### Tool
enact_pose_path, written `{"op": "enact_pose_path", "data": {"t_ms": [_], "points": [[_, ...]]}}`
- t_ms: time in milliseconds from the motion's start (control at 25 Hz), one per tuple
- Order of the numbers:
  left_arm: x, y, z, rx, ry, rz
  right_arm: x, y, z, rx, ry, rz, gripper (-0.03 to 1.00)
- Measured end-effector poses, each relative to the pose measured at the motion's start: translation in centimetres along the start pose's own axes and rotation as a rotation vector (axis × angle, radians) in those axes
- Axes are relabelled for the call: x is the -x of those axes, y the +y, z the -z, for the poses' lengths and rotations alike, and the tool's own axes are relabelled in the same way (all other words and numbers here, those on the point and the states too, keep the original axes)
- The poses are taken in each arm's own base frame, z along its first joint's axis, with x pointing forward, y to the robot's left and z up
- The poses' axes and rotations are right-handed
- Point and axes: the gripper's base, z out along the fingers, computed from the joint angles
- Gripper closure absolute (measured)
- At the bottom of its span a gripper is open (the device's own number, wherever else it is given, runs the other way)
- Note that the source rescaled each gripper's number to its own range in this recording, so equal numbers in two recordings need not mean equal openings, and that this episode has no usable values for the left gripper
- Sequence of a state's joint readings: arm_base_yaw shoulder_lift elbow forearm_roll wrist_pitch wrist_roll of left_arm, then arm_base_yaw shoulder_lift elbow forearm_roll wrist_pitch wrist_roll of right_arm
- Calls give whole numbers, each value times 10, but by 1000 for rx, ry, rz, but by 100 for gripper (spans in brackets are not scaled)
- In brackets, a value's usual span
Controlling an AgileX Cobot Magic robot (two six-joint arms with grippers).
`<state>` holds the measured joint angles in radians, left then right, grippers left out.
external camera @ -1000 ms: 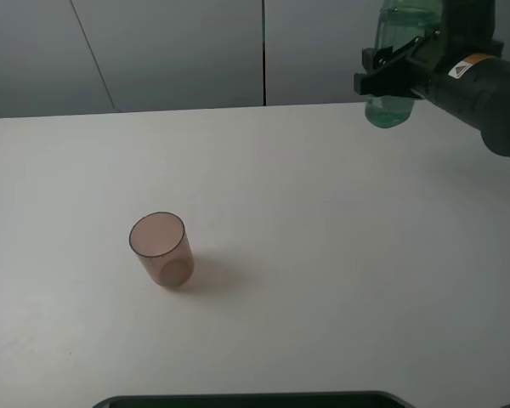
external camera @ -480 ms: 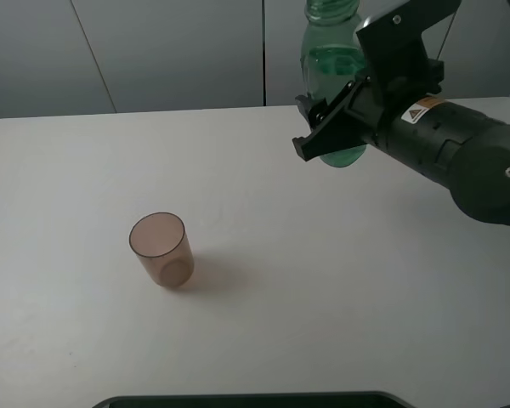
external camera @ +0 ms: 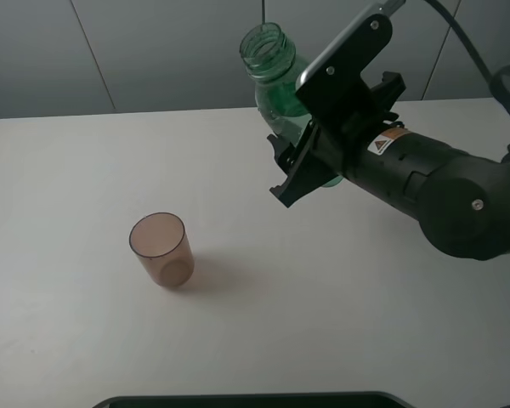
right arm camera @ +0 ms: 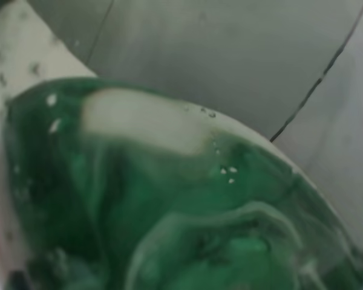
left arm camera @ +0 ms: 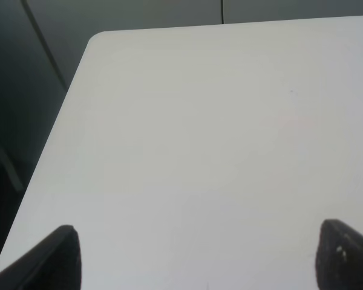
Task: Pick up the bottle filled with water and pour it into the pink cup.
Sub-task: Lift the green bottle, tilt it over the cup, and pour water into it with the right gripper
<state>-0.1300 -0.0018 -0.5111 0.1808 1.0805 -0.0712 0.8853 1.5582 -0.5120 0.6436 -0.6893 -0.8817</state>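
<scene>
The green transparent bottle [external camera: 276, 81] is held in the air by my right gripper [external camera: 310, 157], which is shut on its lower body. The bottle tilts a little to the left, its open ribbed neck up, above the middle of the white table [external camera: 340, 331]. It fills the right wrist view [right arm camera: 169, 205]. The pink cup [external camera: 161, 248] stands upright at the table's left of centre, well left of and below the bottle. My left gripper [left arm camera: 196, 257] shows only two dark fingertips [left arm camera: 48, 260] far apart over bare table.
A dark edge [external camera: 246, 399] runs along the table's front. Grey wall panels [external camera: 153, 51] stand behind the table. In the left wrist view the table's corner [left arm camera: 100, 39] and left edge show, with dark floor beyond.
My right arm has carried the bottle from the far right back corner leftward and forward, toward the middle of the table. The bottle now leans slightly left. The cup has not moved.
</scene>
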Motion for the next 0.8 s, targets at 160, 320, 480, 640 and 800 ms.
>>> {"op": "enact_pose_path", "data": {"t_ms": [160, 320, 480, 640, 800], "points": [[0, 0, 0, 0, 0, 0, -15, 9, -9, 15, 69, 93, 94], [0, 0, 0, 0, 0, 0, -22, 15, -19, 15, 125, 178, 94], [0, 0, 0, 0, 0, 0, -15, 21, -32, 20, 110, 246, 94], [0, 0, 0, 0, 0, 0, -9, 26, -41, 20, 97, 308, 94], [0, 0, 0, 0, 0, 0, -4, 34, -42, 27, 91, 388, 95]]}}
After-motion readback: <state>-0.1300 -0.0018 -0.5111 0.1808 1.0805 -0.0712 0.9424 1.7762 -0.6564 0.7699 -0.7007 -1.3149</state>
